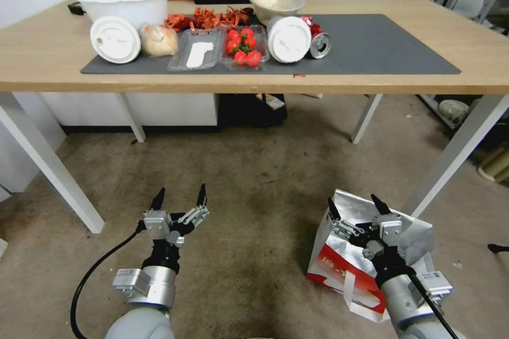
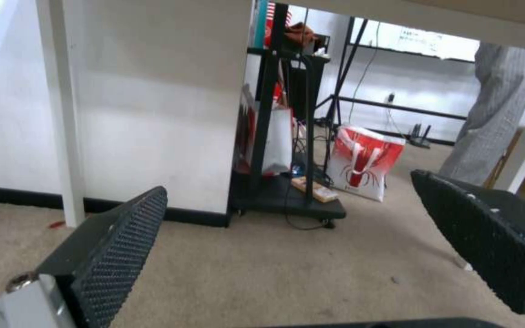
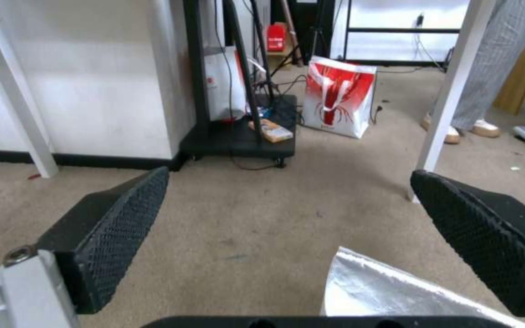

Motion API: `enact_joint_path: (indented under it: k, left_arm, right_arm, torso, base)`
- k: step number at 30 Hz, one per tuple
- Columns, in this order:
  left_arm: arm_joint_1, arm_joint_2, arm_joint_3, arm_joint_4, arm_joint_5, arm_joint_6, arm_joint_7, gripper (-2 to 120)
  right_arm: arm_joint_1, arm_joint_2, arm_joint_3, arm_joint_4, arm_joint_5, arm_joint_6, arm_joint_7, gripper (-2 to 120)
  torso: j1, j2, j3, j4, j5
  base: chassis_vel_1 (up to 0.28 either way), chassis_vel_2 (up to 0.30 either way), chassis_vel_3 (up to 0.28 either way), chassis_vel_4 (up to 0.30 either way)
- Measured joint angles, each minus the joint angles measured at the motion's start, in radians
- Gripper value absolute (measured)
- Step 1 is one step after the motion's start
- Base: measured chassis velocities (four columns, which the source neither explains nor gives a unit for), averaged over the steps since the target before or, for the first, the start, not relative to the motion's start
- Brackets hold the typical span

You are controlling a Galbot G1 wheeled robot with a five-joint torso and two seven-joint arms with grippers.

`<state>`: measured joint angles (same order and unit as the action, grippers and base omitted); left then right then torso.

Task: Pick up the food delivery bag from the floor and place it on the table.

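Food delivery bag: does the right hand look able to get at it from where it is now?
Probably yes. The right hand hangs open directly over the food delivery bag standing on the floor, its foil mouth facing up, with nothing between them.

The wooden surface [image 1: 424, 80] is covered by a dark grey mat [image 1: 382, 47], on which bowls, lidded containers, a tray of tomatoes [image 1: 244, 47] and a can [image 1: 320, 45] are placed. On the floor [image 1: 254, 185] the food delivery bag [image 1: 339, 259] is standing.

A lab or test room; tripod legs [image 2: 342, 82], a wheeled equipment cart [image 3: 238, 136], cables, carpeted floor [image 1: 254, 180].
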<state>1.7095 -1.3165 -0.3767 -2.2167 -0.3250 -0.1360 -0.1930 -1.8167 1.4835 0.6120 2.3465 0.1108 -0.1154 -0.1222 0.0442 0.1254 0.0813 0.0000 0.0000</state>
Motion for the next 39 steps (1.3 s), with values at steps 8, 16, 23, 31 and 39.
enact_joint_path:
  k: [8,16,23,31,39]
  left_arm:
    - [0.001,0.000,0.000,0.003,0.000,-0.002,-0.001,100]
    - [0.001,-0.001,0.000,0.005,0.001,-0.006,-0.001,100]
    - [0.001,-0.002,-0.001,0.008,0.001,-0.008,-0.001,100]
    - [0.002,-0.003,-0.001,0.011,0.002,-0.011,0.000,100]
    - [0.002,-0.007,0.001,0.020,0.007,-0.014,-0.001,100]
  right_arm:
    - [0.000,0.002,-0.001,-0.001,-0.002,0.000,0.000,100]
    - [0.000,0.002,-0.001,-0.001,-0.002,0.000,0.000,100]
    - [0.001,0.002,0.000,-0.002,-0.002,0.000,0.000,100]
    - [0.000,0.002,0.000,-0.004,-0.002,0.000,0.000,100]
    - [-0.002,0.000,-0.001,-0.008,-0.002,0.000,0.000,100]
  torso:
    - [-0.004,-0.034,-0.030,0.0000,0.0000]
    - [-0.007,-0.068,-0.061,0.0000,0.0000]
    - [-0.009,-0.094,-0.081,0.0000,-0.0001]
    - [-0.012,-0.104,-0.081,0.0000,0.0000]
    - [-0.012,-0.101,-0.081,0.0000,0.0000]
  base:
    - [0.000,0.000,0.000,0.000]
    - [0.000,0.000,0.000,0.000]
    - [0.000,0.000,0.000,0.000]
    - [0.000,0.000,0.000,0.000]
    - [0.000,0.000,0.000,0.000]
